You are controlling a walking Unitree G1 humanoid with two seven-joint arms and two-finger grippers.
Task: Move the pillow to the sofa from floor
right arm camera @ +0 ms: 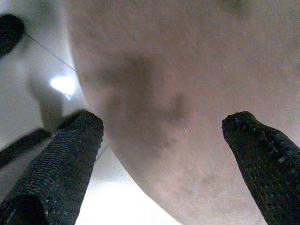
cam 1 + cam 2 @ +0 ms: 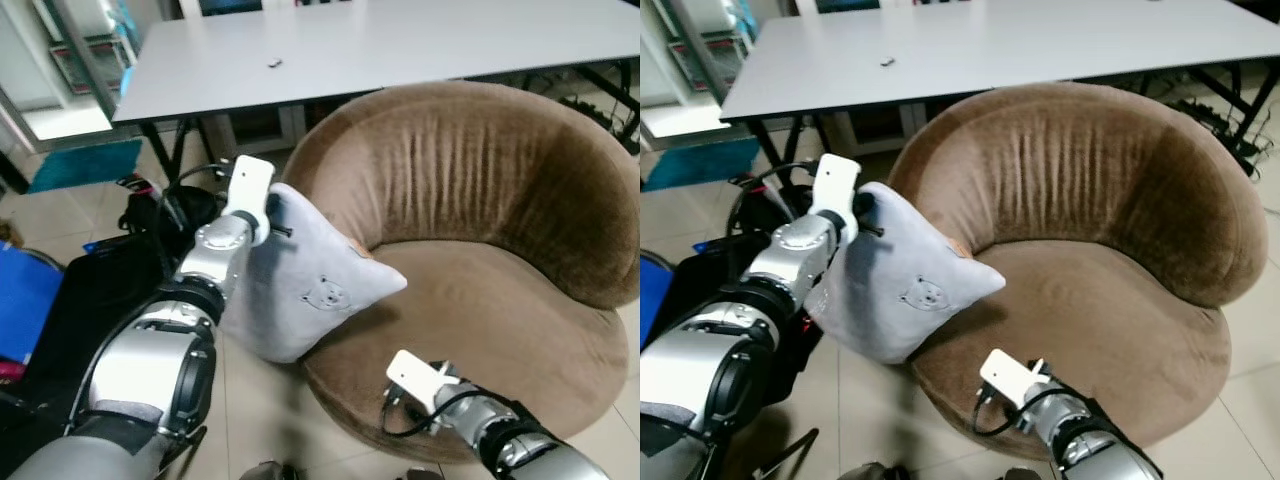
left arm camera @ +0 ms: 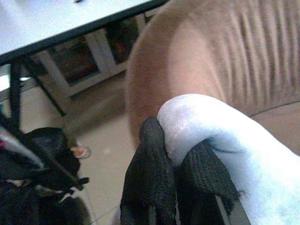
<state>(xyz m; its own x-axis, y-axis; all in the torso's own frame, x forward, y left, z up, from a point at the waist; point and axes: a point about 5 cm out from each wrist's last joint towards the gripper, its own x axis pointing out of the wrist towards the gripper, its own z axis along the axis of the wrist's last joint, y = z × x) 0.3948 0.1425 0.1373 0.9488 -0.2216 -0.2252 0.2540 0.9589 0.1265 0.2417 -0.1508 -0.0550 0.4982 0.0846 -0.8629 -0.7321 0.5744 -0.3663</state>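
Observation:
A light grey pillow [image 2: 300, 275] with a small bear print hangs at the left front edge of the round brown sofa chair [image 2: 480, 200], one corner reaching over the seat. My left gripper [image 2: 272, 222] is shut on the pillow's top edge; in the left wrist view its black fingers [image 3: 157, 173] pinch the pale fabric [image 3: 234, 140]. My right gripper [image 1: 164, 140] is open, above the front edge of the chair's seat, with nothing between its fingers [image 1: 61, 164].
A white table [image 2: 380, 45] stands behind the chair. Black bags and cables [image 2: 150, 215] lie on the tiled floor to the left, with a blue object [image 2: 20, 300] at the far left and a teal mat [image 2: 85, 162] beyond.

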